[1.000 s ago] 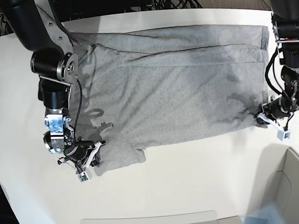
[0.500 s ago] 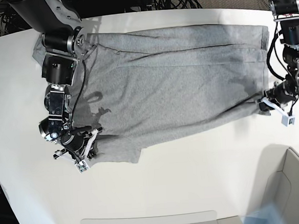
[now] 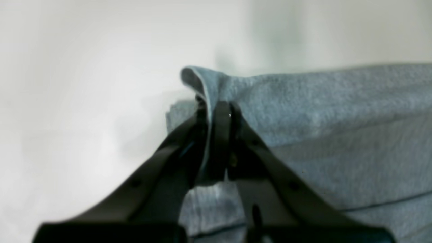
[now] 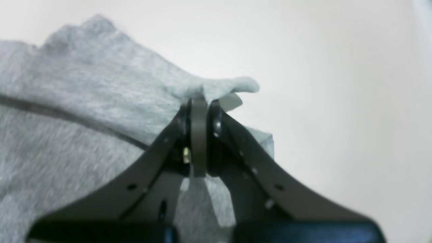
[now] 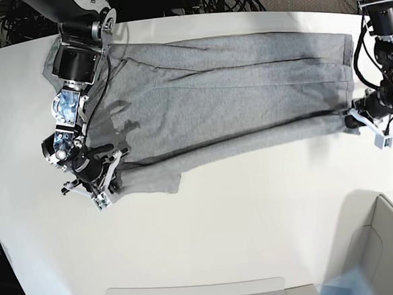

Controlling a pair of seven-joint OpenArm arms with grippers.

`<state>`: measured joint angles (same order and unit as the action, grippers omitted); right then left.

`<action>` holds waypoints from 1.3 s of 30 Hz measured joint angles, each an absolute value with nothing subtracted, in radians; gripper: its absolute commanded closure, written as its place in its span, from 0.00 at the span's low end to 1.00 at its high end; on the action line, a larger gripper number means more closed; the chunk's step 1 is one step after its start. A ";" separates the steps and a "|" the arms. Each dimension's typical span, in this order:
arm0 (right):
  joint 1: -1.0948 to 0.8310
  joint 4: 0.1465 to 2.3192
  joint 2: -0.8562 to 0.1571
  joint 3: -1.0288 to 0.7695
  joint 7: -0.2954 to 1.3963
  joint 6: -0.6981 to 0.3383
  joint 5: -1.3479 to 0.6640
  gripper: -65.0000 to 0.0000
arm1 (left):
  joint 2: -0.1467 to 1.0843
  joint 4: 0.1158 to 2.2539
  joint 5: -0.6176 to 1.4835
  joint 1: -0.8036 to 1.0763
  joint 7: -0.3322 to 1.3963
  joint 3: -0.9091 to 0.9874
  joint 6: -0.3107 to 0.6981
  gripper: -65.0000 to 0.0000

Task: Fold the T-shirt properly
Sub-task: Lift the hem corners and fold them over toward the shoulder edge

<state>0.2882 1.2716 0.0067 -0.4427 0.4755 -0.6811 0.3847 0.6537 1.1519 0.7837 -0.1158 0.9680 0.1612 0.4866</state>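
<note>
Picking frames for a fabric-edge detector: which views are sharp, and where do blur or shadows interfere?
Base view: sharp, with arm shadows over the T-shirt near the right gripper. Left wrist view: soft throughout, with the table a featureless haze. Right wrist view: cloth weave clearly visible, but the black fingers are blurred at the bottom edge.

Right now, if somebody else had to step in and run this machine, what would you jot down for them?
Left gripper: shut on a pinch of the T-shirt at its edge, base view's right.
Right gripper: shut on the T-shirt too, at the opposite end, near the short sleeve.
T-shirt: spread lengthwise across the white table, with its near long edge pinched at both ends.
Done: both ends gripped, ready for a lengthwise fold.
Left: probably carry that edge across, lay it flat, release, then finish the remaining folds.
</note>
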 measured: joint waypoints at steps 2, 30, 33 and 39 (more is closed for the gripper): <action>0.264 1.293 0.007 -0.443 0.476 -0.681 0.385 1.00 | 0.653 1.153 0.782 -0.105 0.964 0.162 0.487 1.00; 0.073 1.599 0.028 -0.555 0.630 -0.683 0.329 1.00 | 0.645 1.412 0.793 0.138 1.060 0.337 0.498 1.00; 0.061 1.642 0.032 -0.554 0.628 -0.683 0.317 1.00 | 0.646 1.431 0.793 0.164 1.060 0.337 0.495 1.00; 0.011 1.663 0.034 -0.554 0.635 -0.683 0.320 1.00 | 0.645 1.438 0.794 0.207 1.055 0.337 0.495 1.00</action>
